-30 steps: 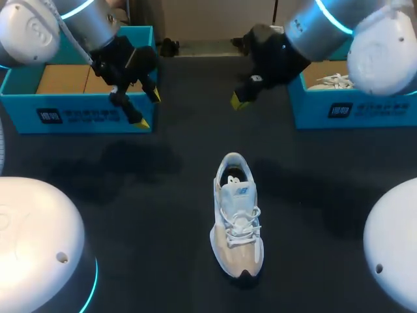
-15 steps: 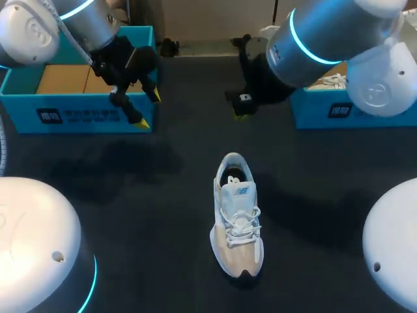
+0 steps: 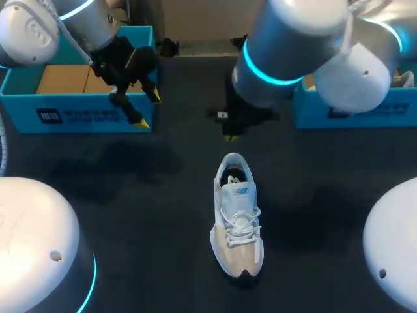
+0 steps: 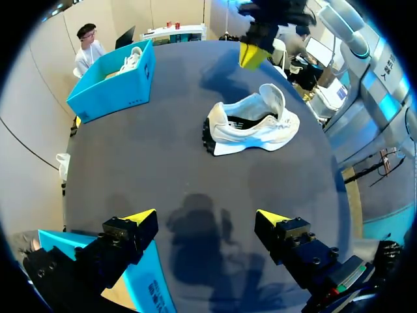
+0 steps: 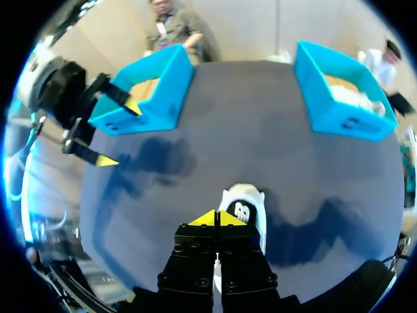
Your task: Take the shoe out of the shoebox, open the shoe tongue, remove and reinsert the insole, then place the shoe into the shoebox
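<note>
Right arm (image 3: 293, 45) has swung off the right shoebox (image 3: 378, 112), now over the heel end of shoe (image 3: 238, 215). Shoe unmoved, upright on table (image 3: 130, 195), outside both boxes. Right gripper (image 5: 215, 218) tips pressed together, just behind the heel; left gripper (image 3: 148, 109) spread, unchanged, well left of the shoe

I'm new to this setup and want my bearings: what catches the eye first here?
A white sneaker stands alone in the middle, toe toward the head camera. The right gripper, shut and empty, hangs close over its heel. Bright blue, the left shoebox and right shoebox sit at the far corners, with the open left gripper by the left one.
</note>
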`<state>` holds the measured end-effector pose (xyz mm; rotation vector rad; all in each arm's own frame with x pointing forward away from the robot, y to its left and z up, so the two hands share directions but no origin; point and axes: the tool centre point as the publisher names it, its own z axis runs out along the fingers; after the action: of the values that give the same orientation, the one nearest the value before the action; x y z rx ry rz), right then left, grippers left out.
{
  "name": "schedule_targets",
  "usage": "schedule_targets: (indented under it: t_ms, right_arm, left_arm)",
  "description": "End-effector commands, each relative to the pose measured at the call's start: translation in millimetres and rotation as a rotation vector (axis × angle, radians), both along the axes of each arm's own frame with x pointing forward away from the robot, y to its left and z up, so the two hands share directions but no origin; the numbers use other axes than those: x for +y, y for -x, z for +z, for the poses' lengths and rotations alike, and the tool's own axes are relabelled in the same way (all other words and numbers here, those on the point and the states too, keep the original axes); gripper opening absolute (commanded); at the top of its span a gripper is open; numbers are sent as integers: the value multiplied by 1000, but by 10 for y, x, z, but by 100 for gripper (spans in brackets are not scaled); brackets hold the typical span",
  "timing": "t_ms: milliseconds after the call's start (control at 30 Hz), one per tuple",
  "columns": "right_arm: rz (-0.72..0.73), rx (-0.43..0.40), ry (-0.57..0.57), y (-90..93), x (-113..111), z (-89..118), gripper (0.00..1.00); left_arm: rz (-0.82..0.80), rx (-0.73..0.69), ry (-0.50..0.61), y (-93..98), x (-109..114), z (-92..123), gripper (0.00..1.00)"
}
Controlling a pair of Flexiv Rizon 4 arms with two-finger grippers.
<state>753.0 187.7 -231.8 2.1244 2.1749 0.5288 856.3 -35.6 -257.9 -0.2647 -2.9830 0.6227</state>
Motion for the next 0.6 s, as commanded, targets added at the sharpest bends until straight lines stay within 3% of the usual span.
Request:
schedule_targets:
  t_ms: [33, 400, 533, 600]
  right_arm:
    - [-136, 22, 85, 104, 66, -163, 0]
    - [-136, 22, 85, 104, 66, -163, 0]
    - [-143, 13, 144, 35, 97, -300, 0]
    - [-149, 15, 155, 35, 103, -381, 0]
  left_arm:
    - [0, 0, -2, 3, 5, 5, 100]
    - [0, 0, -2, 3, 5, 5, 100]
    - [0, 0, -2, 3, 5, 5, 100]
    - [-22, 10, -28, -105, 60, -54, 100]
